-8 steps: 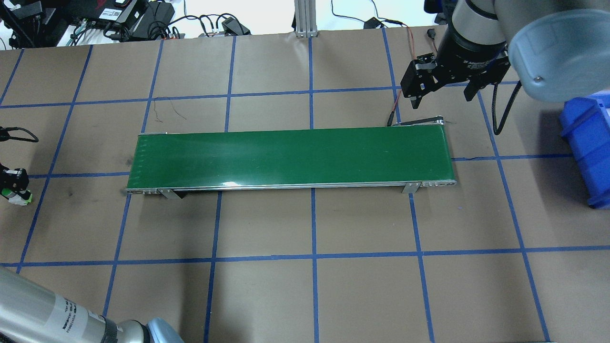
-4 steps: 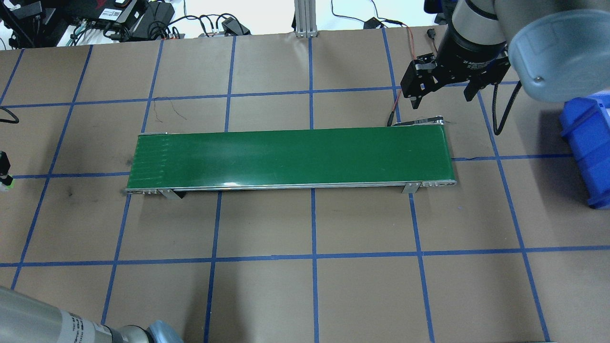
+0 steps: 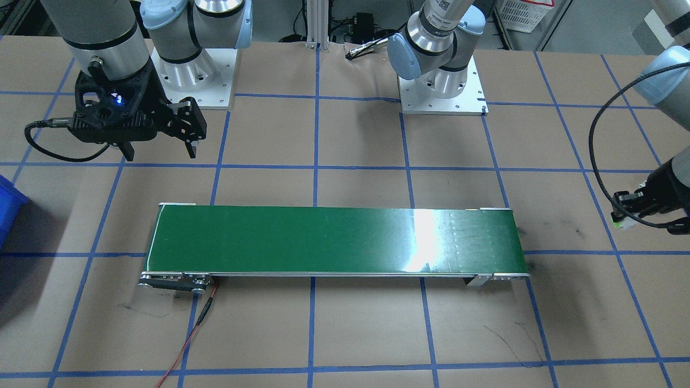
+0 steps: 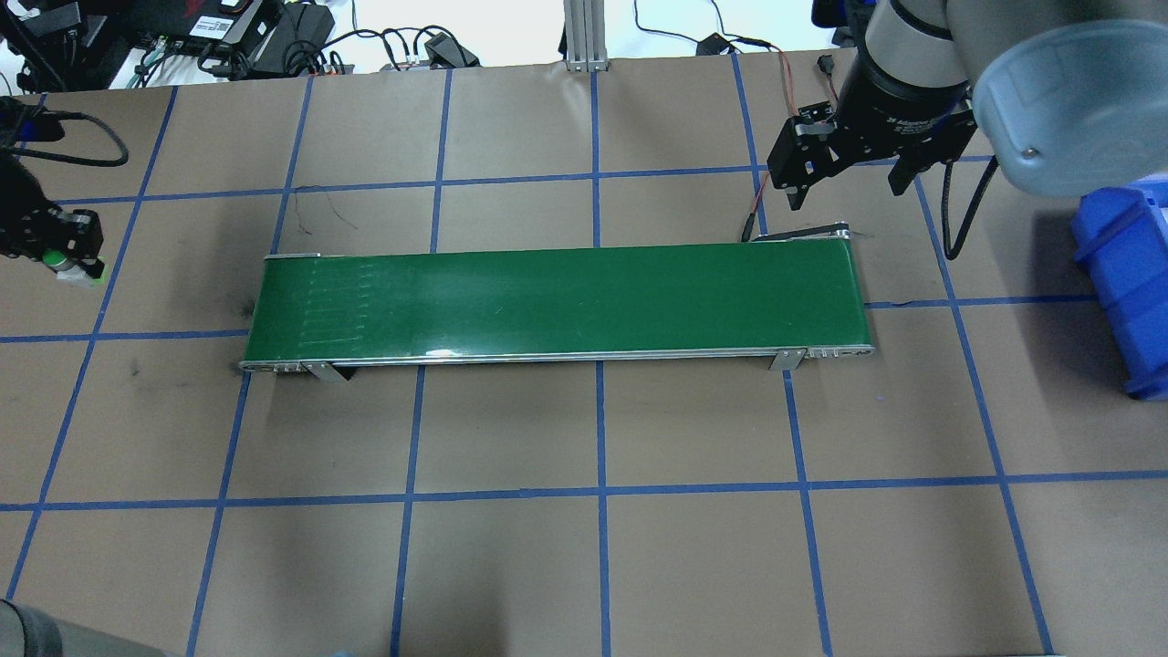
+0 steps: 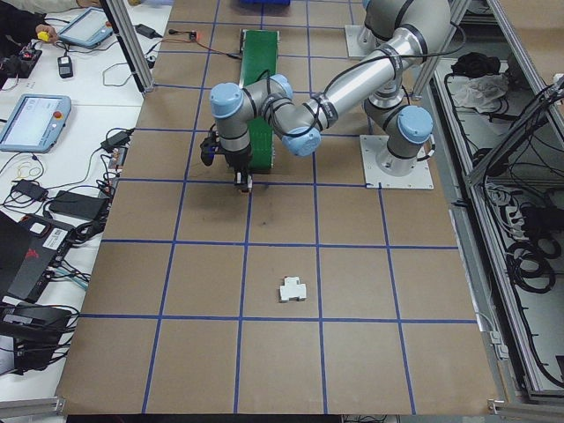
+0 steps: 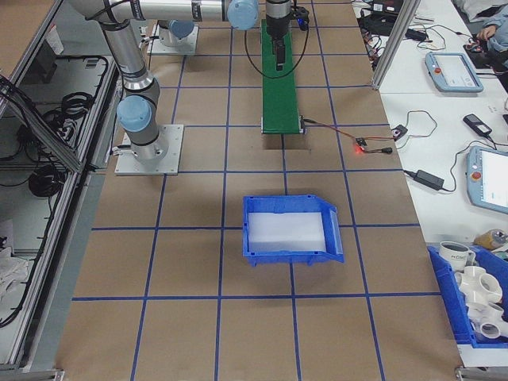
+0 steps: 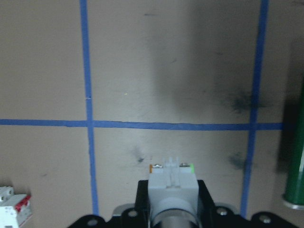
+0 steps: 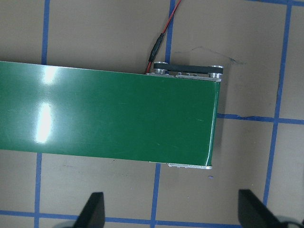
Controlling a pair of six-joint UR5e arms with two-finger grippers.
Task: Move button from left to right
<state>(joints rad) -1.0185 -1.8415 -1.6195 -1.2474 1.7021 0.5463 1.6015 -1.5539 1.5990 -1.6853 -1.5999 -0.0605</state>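
Observation:
The button (image 7: 172, 180), a white and light-green block, sits between the fingers of my left gripper (image 4: 71, 260), which is shut on it well above the table, left of the green conveyor belt (image 4: 557, 297). In the front-facing view the button (image 3: 624, 221) shows at the far right, clear of the belt (image 3: 334, 240). My right gripper (image 4: 849, 187) hangs open and empty above the belt's right end (image 8: 109, 118), its fingertips (image 8: 92, 211) spread wide.
A white circuit breaker (image 5: 293, 289) with a red lever lies on the table on the far left, also at the left wrist view's corner (image 7: 14, 211). A blue bin (image 4: 1127, 274) stands right of the belt. A red wire (image 3: 188, 334) trails from the conveyor's right end.
My left gripper, holding the button, slid out past the overhead view's left edge and came back farther from the robot and slightly nearer the belt. The right arm has not moved.

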